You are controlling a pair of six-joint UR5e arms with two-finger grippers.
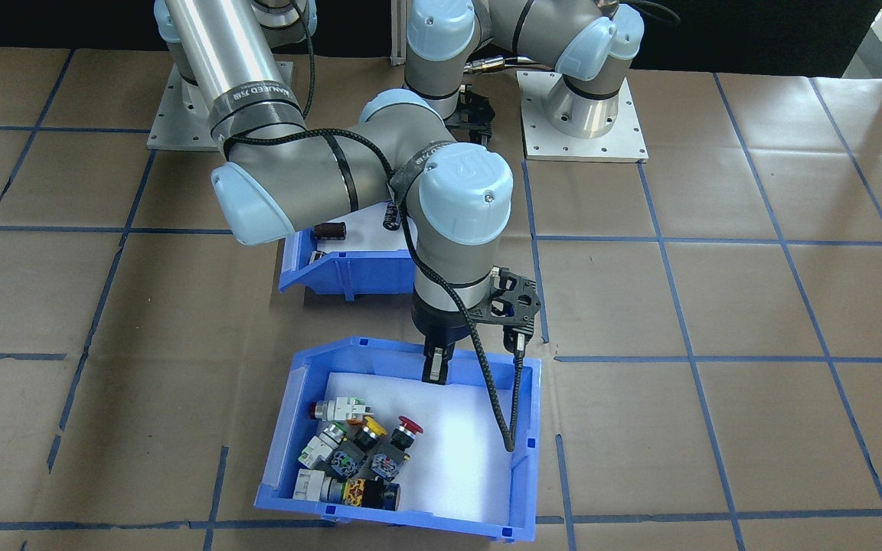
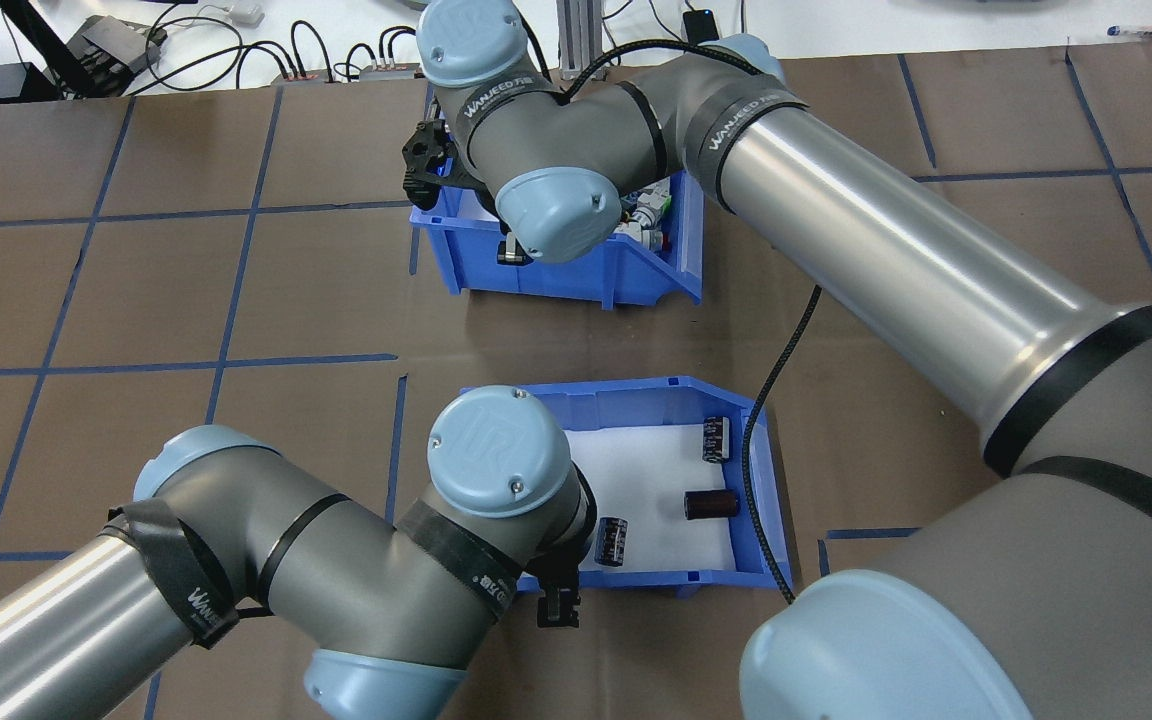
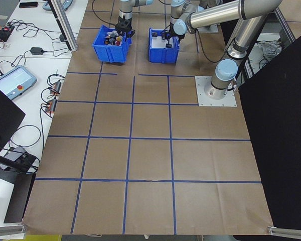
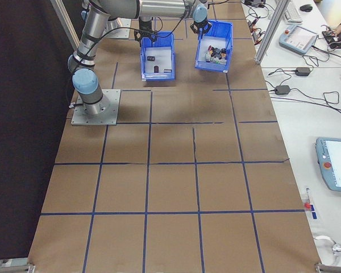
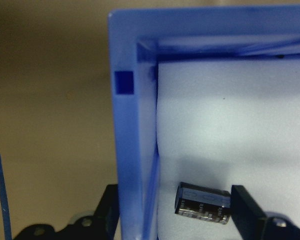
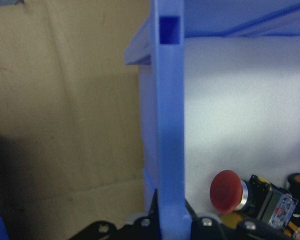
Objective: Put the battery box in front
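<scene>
The left gripper (image 5: 172, 220) was spread open straddling the left side wall of the battery box (image 2: 671, 400), one finger (image 5: 107, 212) outside the wall and the other inside next to a black printed cylinder (image 5: 202, 204), not squeezing anything yet. That bin sat on the brown paper table (image 2: 136, 300), in the nearer row to the robot, with the switch bin (image 2: 576, 275) further out beyond it, the two well apart. The overhead showed all three cylinders on the white floor, the brown one (image 2: 711, 504) between the two black ones, while the front-facing view only caught a sliver of the box (image 1: 349, 268) behind the right arm's elbow. The right gripper (image 6: 172, 222) was clamped down on the switch bin's wall (image 6: 170, 125); the wrist view showed the wall pinched between the fingers and a red mushroom button (image 6: 226, 191) just inside. From the front you could see that gripper (image 1: 437, 366) at the bin's back rim.
</scene>
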